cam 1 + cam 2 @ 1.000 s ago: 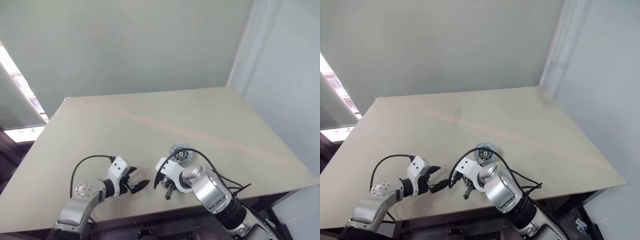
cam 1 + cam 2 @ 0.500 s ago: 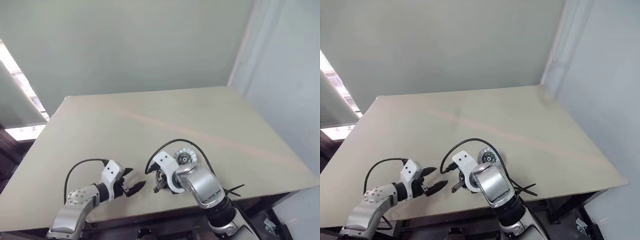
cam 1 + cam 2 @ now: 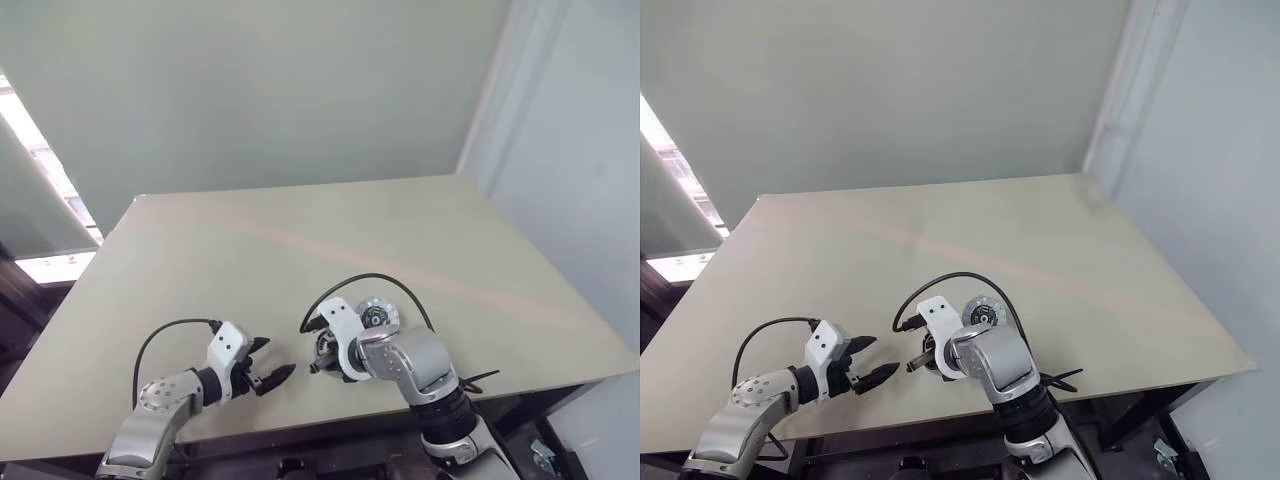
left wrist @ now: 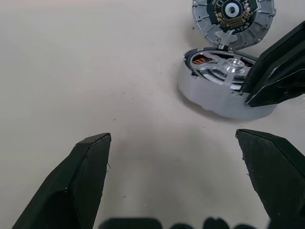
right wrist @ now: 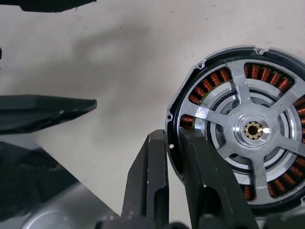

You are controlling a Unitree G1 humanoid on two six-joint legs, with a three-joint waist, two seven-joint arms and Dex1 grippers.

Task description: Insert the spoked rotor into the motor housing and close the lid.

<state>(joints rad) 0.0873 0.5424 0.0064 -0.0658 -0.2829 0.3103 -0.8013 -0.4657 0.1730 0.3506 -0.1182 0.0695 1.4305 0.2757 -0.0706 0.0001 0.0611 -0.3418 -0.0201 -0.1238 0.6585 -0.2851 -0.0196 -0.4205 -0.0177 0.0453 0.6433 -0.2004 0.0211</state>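
Spoked rotor (image 5: 248, 129) already sits in the motor housing (image 4: 224, 90), its rim pinched by the right gripper (image 5: 176, 143). Lid (image 4: 232, 21) lies beside, unfitted; left gripper (image 4: 176, 157) gapes empty

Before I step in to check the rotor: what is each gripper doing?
Left gripper: open, empty.
Right gripper: shut on the motor housing rim.

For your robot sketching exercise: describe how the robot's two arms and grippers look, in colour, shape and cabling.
Both arms are silver-grey metal cylinders with white wrist housings and looping black cables. The left gripper and right gripper each have two black, tapered, wedge-shaped fingers.
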